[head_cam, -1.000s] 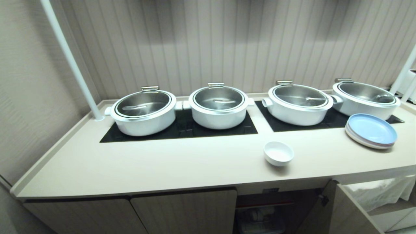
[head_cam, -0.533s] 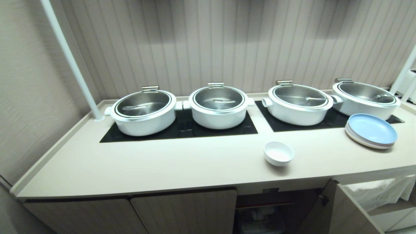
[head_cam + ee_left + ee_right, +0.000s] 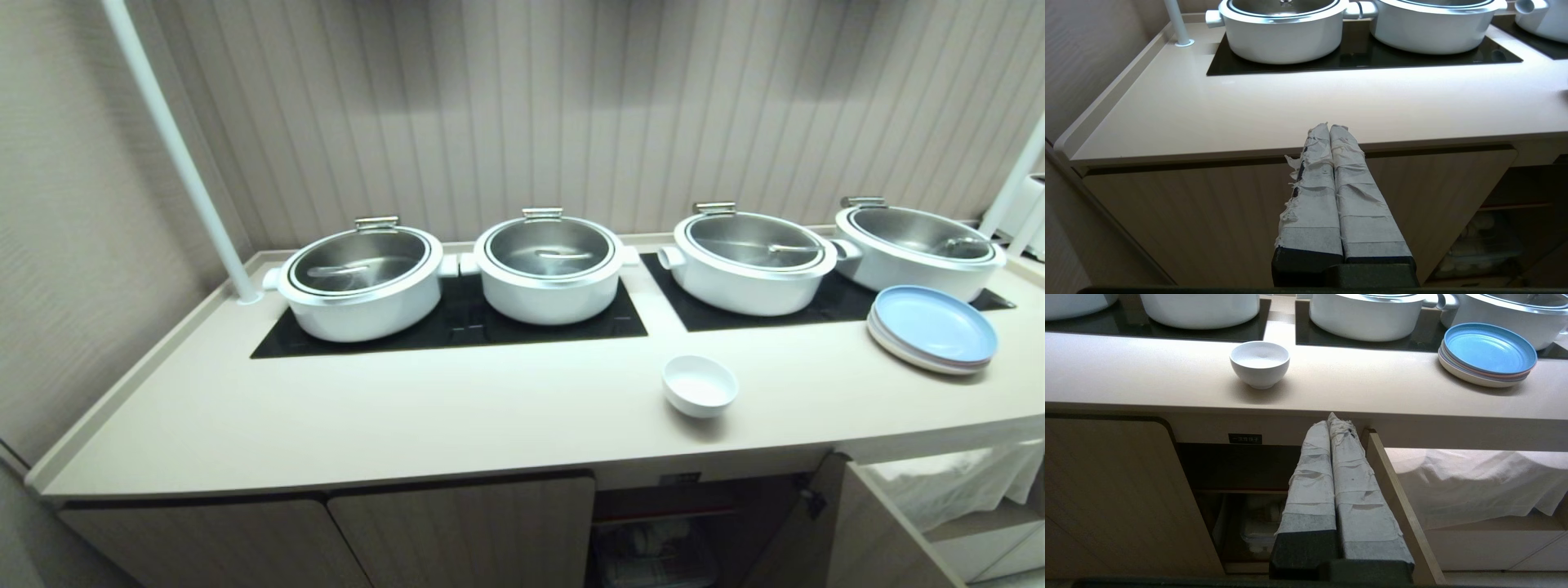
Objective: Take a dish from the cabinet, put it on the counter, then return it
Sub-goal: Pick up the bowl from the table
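The dish (image 3: 700,385), a small white bowl, stands upright on the cream counter (image 3: 457,416) near its front edge, also seen as the dish (image 3: 1259,363) in the right wrist view. Below it the cabinet (image 3: 1237,473) stands open, its door (image 3: 1396,498) swung out to the right and a black label (image 3: 1245,438) above the opening. My right gripper (image 3: 1333,419) is shut and empty, held low in front of the open cabinet, below the counter edge. My left gripper (image 3: 1329,127) is shut and empty, in front of a closed door further left. Neither arm shows in the head view.
Several white steel-lidded pots (image 3: 549,268) stand on black cooktop panels (image 3: 457,322) at the back. A stack of plates (image 3: 932,328), blue on top, lies right of the dish. A white pole (image 3: 175,151) rises at the back left. White cloth (image 3: 1474,482) hangs under the counter at right.
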